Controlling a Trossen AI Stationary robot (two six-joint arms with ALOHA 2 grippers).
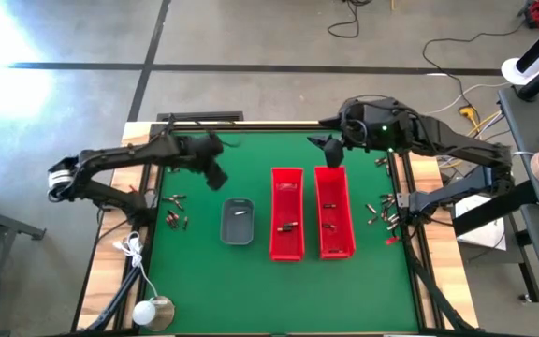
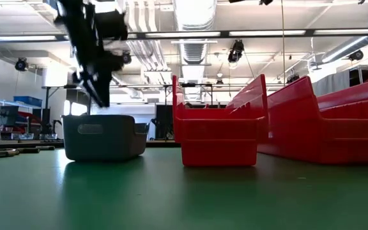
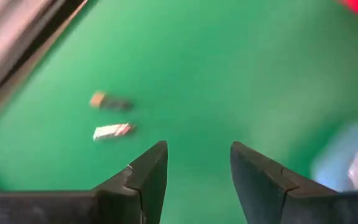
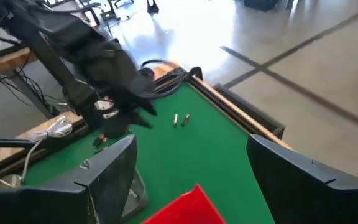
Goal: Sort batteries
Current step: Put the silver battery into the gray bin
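Small batteries lie loose on the green mat in a cluster at the left (image 1: 176,211) and another at the right (image 1: 382,211). Two more (image 3: 112,117) show past my left gripper's fingers. One pale battery (image 1: 240,213) lies in the grey tray (image 1: 238,234), and a few dark ones lie in the two red bins (image 1: 286,245) (image 1: 334,248). My left gripper (image 1: 218,181) (image 3: 197,168) hangs open above the mat, just left of and beyond the tray, holding nothing. My right gripper (image 1: 330,148) (image 4: 191,162) is open and raised over the far end of the right bin.
The wooden table frame (image 1: 110,234) borders the mat on both sides. A white cable and a round object (image 1: 152,311) lie at the near left corner. Open green mat (image 1: 251,290) stretches along the near edge in front of the tray and bins.
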